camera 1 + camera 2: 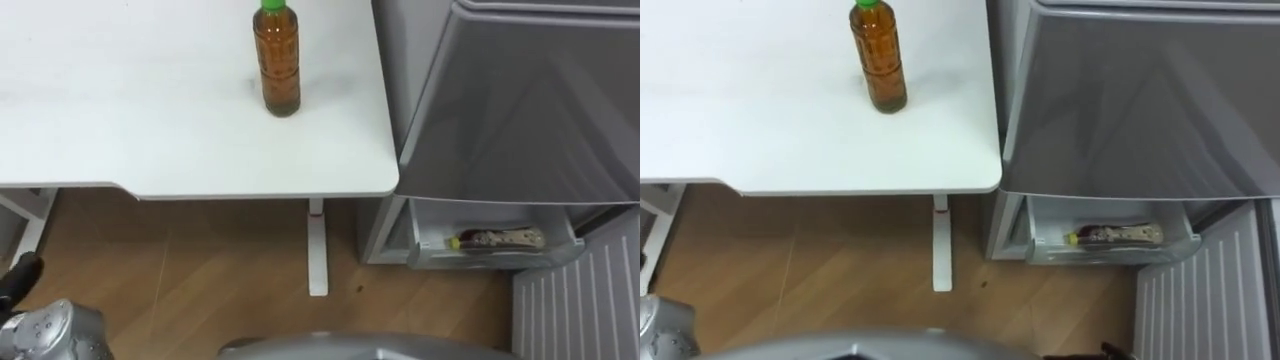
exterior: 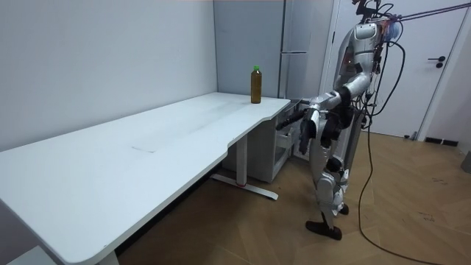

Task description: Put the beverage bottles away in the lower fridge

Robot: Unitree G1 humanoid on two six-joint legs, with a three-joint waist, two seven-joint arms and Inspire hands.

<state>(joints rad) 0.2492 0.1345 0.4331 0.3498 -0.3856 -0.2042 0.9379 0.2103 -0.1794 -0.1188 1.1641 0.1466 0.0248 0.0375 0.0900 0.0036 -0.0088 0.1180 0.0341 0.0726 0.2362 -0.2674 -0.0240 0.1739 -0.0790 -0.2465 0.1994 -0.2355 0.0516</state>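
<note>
Down low, the left hand (image 2: 306, 134) hangs in front of the robot, and so does the right hand (image 2: 331, 126). One is open. Can't tell how the other one is set, and neither hand carries a drink. The robot stands on the wood floor (image 1: 200, 270) at the table (image 1: 120, 120) corner, facing the fridge (image 1: 520, 100). The bottom drawer (image 1: 430, 250) is pulled out, with one bottle (image 1: 497, 239) lying on its side in it. Farther off, a green-capped tea bottle (image 1: 277, 60) stands upright on the table, near the edge beside the fridge.
</note>
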